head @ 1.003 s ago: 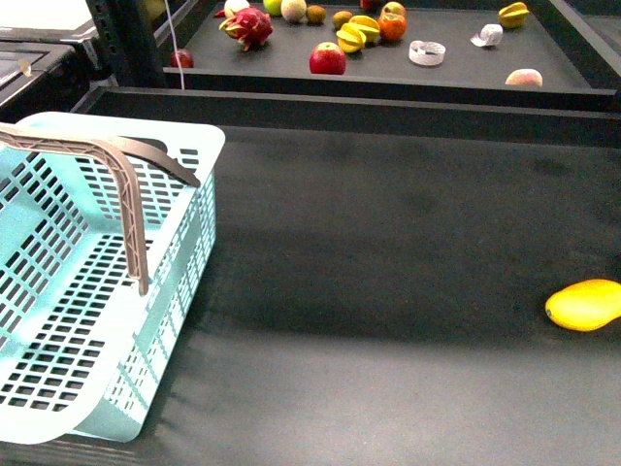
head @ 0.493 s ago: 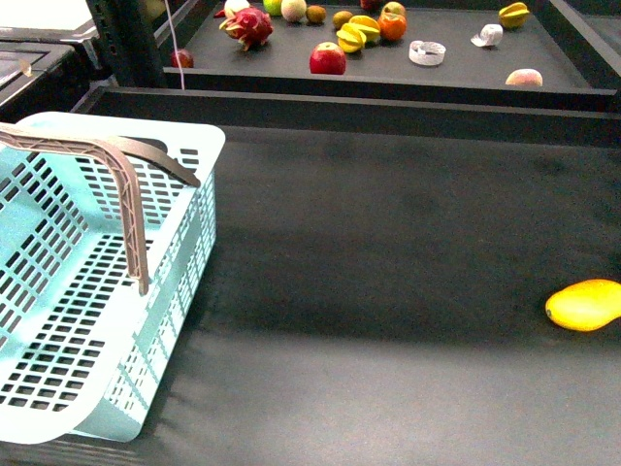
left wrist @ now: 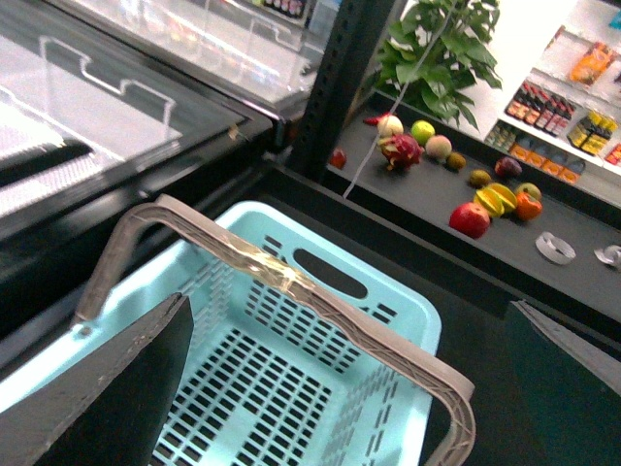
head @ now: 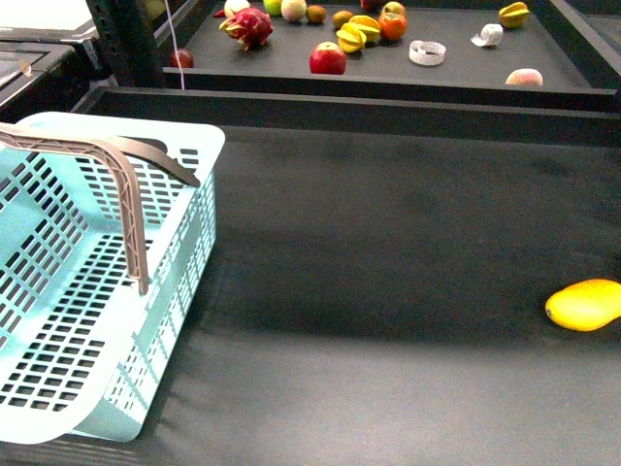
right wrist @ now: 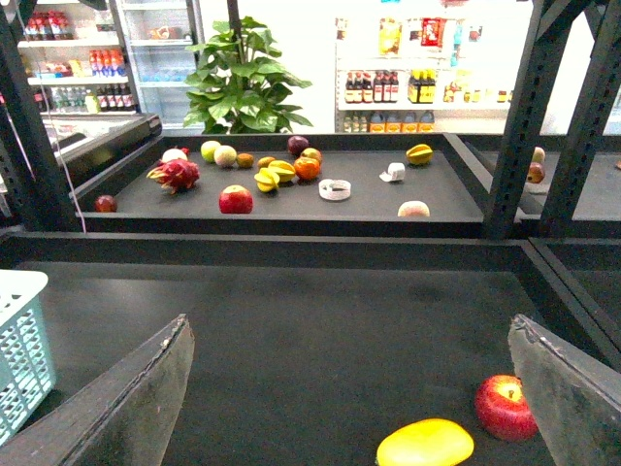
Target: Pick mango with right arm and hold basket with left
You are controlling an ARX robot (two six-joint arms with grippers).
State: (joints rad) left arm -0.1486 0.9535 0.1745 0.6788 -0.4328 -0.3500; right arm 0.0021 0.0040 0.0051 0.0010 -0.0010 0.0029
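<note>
Mango (head: 583,304) lies on the dark surface (head: 388,243) at my far right, well apart from the basket (head: 184,252) on the left. My right tool (right wrist: 349,320) is spread wide and holds nothing. I'd bring it down across the fruit's narrow middle, keeping off the red apple (right wrist: 505,406) just beside it. My left tool (left wrist: 349,306) gapes too, above the basket's handle (left wrist: 291,277). I see nothing inside the basket.
</note>
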